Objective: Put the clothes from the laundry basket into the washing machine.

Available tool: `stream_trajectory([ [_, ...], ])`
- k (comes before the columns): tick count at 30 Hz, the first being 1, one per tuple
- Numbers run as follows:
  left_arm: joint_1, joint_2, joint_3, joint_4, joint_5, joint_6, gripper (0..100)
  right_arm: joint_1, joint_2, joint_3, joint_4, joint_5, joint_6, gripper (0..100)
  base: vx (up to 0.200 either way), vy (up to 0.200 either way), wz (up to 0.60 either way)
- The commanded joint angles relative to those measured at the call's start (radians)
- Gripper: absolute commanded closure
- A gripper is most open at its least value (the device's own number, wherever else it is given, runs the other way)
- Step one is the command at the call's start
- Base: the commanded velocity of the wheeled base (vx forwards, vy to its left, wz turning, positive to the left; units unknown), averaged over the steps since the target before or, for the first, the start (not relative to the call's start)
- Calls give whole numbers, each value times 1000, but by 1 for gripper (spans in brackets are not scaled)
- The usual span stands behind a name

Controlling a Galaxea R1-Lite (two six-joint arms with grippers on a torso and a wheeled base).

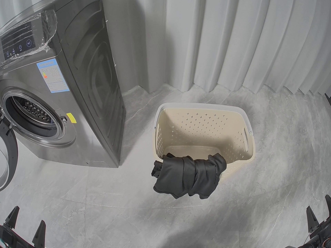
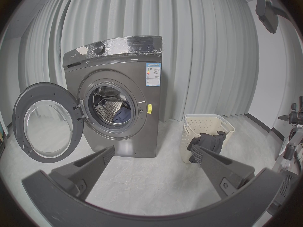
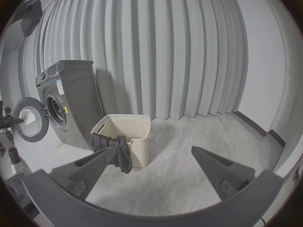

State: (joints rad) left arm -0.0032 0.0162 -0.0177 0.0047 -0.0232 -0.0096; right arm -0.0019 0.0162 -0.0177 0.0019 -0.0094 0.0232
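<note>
Status: we read this as partway done. The washing machine (image 1: 86,86) sits to the left of the laundry basket (image 1: 203,106), with its door (image 2: 47,122) swung wide open on the side away from the basket. One bluish piece (image 2: 123,114) already lies in the drum (image 2: 109,106), so that part looks done. What's left is one dark garment (image 1: 188,176), bunched over the basket's near rim, part inside and most hanging down the outer wall toward us. The basket bottom behind it looks bare. Left gripper (image 2: 152,150) and right gripper (image 3: 153,150) both stand wide open with nothing held. They are low and well apart from the basket on our side, one to each side of it. View notes: the head view looks down into the basket and confirms the bare bottom, but its slant into the drum gives perforated metal, no cloth. The left wrist view looks straight into the drum and picks up the bluish piece. The right wrist view takes the basket side-on and shows the garment hanging well down the wall.
</note>
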Motion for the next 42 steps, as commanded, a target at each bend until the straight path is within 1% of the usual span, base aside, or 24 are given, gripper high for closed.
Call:
stream_trajectory([
  [1, 0, -15, 16, 0, 0, 0, 0, -3, -15, 18, 0, 0, 1, 0, 0, 0, 0],
  [5, 0, -15, 16, 0, 0, 0, 0, -3, -15, 8, -20, 9, -5, 0, 0, 0, 0],
  [7, 0, -15, 16, 0, 0, 2, 0, -1, -16, -61, -68, 9, -8, 0, 0, 0, 0],
  [9, 0, -15, 16, 0, 0, 3, 0, 0, -15, -99, -59, 11, -8, 0, 0, 0, 0],
  [10, 0, -15, 16, 0, -1, 7, 0, 2, -12, -139, -28, 12, -9, 0, 0, 0, 0],
  [12, 0, -15, 16, 0, -1, 7, 0, 2, -12, -163, 10, 17, -9, 0, 0, 0, 0],
  [14, 0, -15, 16, 0, -1, 7, 0, 3, 1, -185, 95, 60, -9, 0, 0, 0, 0],
  [16, 0, -15, 16, 0, -1, 7, 0, 5, 57, -183, 130, 91, -8, 0, 0, 0, 0],
  [19, 0, -15, 16, 0, -1, 8, 0, 5, 166, -174, 130, 123, -5, 0, 0, 0, 0],
  [22, 0, -15, 16, 0, -1, 8, 0, 7, 352, -186, 93, 220, 15, 0, 0, 0, 0],
  [23, 0, -15, 16, 0, -1, 8, 0, 5, 416, -189, 59, 269, 30, 0, 0, 0, 0],
  [24, 0, -15, 16, 0, -1, 8, 0, 3, 459, -191, 32, 296, 40, 0, 0, 0, 0],
  [25, 0, -15, 16, 0, -1, 8, 0, 2, 478, -191, 20, 305, 43, 0, 0, 0, 0],
  [26, 0, -15, 16, 0, -1, 8, 0, 3, 571, -189, -45, 339, 60, 0, 0, 0, 0],
  [27, 0, -15, 16, 0, -1, 8, 0, 3, 656, -186, -103, 347, 69, 0, 0, 0, 0],
  [29, 0, -15, 16, 0, -1, 8, 0, 5, 716, -185, -140, 348, 72, 0, 0, 0, 0],
  [30, 0, -15, 16, 0, -1, 8, 0, 5, 851, -182, -221, 348, 72, 0, 0, 0, 0],
  [32, 0, -15, 16, 0, -1, 8, 0, 11, 958, -182, -295, 347, 72, 0, 0, 0, 0],
  [34, 0, -15, 16, 0, -1, 8, 0, 31, 1025, -182, -347, 345, 75, 0, 0, 0, 0],
  [35, 0, -15, 16, 0, -1, 7, 0, 71, 1093, -183, -413, 341, 83, 0, 0, 0, 0],
  [37, 0, -15, 16, 0, -3, 7, 0, 102, 1140, -185, -465, 335, 101, 0, 0, 0, 0],
  [40, 0, -15, 16, 0, -1, 8, 0, 192, 1240, -197, -533, 270, 152, 0, 0, 0, 0],
  [41, 0, -15, 16, 0, -1, 8, 0, 237, 1280, -206, -560, 226, 179, 0, 0, 0, 0],
  [42, 0, -15, 16, 0, -1, 8, 0, 257, 1300, -211, -573, 201, 195, 0, 0, 0, 0],
])
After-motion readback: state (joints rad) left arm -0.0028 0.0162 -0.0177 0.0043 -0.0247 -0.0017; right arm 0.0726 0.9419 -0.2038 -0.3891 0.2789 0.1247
